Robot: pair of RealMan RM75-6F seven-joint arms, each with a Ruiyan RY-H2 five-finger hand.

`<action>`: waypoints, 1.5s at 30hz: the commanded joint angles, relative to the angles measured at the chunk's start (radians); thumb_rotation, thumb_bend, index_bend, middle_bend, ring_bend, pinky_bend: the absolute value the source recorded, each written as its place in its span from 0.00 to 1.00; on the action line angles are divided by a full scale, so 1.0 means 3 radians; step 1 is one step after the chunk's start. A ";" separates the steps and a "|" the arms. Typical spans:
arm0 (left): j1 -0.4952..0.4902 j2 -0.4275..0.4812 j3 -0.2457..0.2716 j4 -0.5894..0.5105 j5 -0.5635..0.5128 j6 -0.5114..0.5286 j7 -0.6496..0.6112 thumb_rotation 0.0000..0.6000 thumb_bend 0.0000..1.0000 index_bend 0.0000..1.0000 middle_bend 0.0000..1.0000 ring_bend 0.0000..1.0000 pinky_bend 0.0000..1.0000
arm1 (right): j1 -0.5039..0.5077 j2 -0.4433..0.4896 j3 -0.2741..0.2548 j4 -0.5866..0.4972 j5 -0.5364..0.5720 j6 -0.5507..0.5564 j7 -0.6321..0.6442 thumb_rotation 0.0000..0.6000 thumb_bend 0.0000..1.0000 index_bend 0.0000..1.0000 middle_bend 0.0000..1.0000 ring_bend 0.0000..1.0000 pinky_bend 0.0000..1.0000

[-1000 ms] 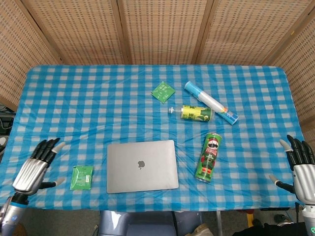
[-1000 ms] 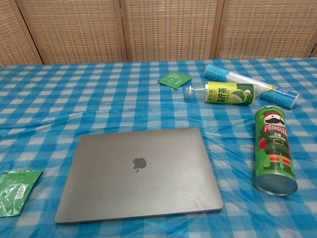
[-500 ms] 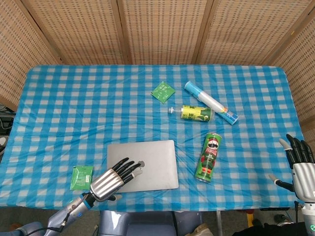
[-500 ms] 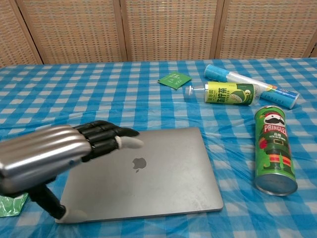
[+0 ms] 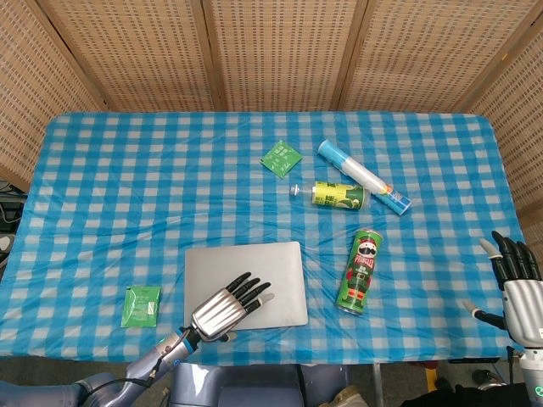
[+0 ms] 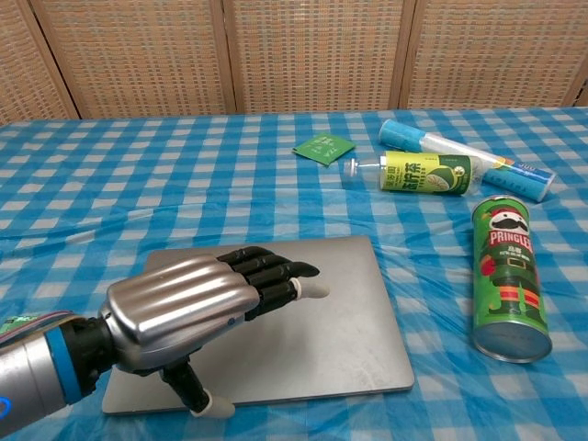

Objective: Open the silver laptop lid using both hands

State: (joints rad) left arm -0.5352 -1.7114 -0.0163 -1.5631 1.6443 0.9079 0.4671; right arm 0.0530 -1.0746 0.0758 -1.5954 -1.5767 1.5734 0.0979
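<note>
The silver laptop [image 5: 245, 286] lies shut and flat near the front edge of the table [image 5: 127, 178], a little left of the middle, on the blue checked cloth. The left hand [image 5: 227, 307] is over its front half, palm down, fingers [image 6: 276, 272] stretched forward and slightly apart, holding nothing — whether they touch the lid cannot be told. The thumb tip points down at the laptop's front edge in the chest view. The right hand [image 5: 519, 287] is off the right edge of the table, well apart from the laptop, fingers spread and holding nothing.

Around the laptop lie five other things. One green chip can [image 5: 361, 271] lies on its side just beside the laptop's right edge, not touching it. Further back are one green-labelled bottle [image 5: 334, 195] on its side and one blue and white tube [image 5: 363, 176] lying slantwise just behind it. There are two green packets — one [image 5: 281, 158] toward the middle of the table, behind the laptop, the other [image 5: 141, 306] near the front edge, left of the laptop. Nothing rests on the lid but the hand above it.
</note>
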 commanded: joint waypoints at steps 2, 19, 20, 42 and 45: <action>-0.0036 -0.0110 -0.0011 0.0089 -0.0090 -0.0023 0.0044 1.00 0.00 0.00 0.00 0.00 0.00 | 0.0004 -0.0002 0.0000 -0.0002 0.0002 -0.0006 -0.0008 1.00 0.00 0.11 0.00 0.00 0.00; -0.0148 -0.0360 -0.0043 0.0267 -0.0330 -0.0052 0.0241 1.00 0.01 0.00 0.00 0.00 0.00 | 0.0011 0.0009 0.0005 0.0013 0.0029 -0.0025 0.0046 1.00 0.00 0.11 0.00 0.00 0.00; -0.0150 -0.0360 -0.0042 0.0269 -0.0333 -0.0051 0.0249 1.00 0.02 0.00 0.00 0.00 0.00 | 0.0012 0.0009 0.0005 0.0016 0.0031 -0.0027 0.0050 1.00 0.00 0.11 0.00 0.00 0.00; -0.0216 -0.0268 0.0000 0.0171 -0.0465 0.0059 0.0386 1.00 0.22 0.00 0.00 0.00 0.00 | 0.0021 0.0023 -0.0001 0.0014 0.0042 -0.0051 0.0080 1.00 0.00 0.11 0.00 0.00 0.00; -0.0227 -0.0250 -0.0006 0.0145 -0.0478 0.0073 0.0421 1.00 0.24 0.00 0.00 0.00 0.00 | 0.0022 0.0025 -0.0003 0.0015 0.0044 -0.0056 0.0087 1.00 0.00 0.11 0.00 0.00 0.00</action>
State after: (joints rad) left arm -0.6024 -1.7878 -0.0176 -1.5181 1.5020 0.9287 0.5921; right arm 0.0596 -1.0672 0.0751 -1.5909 -1.5635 1.5567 0.1239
